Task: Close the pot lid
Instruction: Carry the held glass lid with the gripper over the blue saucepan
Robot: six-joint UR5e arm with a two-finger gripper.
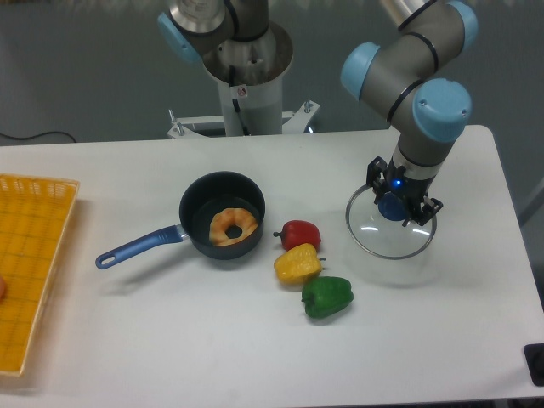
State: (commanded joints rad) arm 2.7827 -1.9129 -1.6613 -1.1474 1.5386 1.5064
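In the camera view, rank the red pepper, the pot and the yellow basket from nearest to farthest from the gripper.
Measured from the gripper, which sits at the pot lid knob on the table's right side:
1. Red pepper, just left of the lid, mid-table.
2. Pot, farther left, with a ring-shaped pastry inside.
3. Yellow basket, at the far left edge.

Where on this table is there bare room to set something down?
Bare: the front strip below the pot handle and green pepper, and the back-left stretch between yellow basket and pot. Crowded: the middle, where red pepper, yellow pepper and pot lid cluster.
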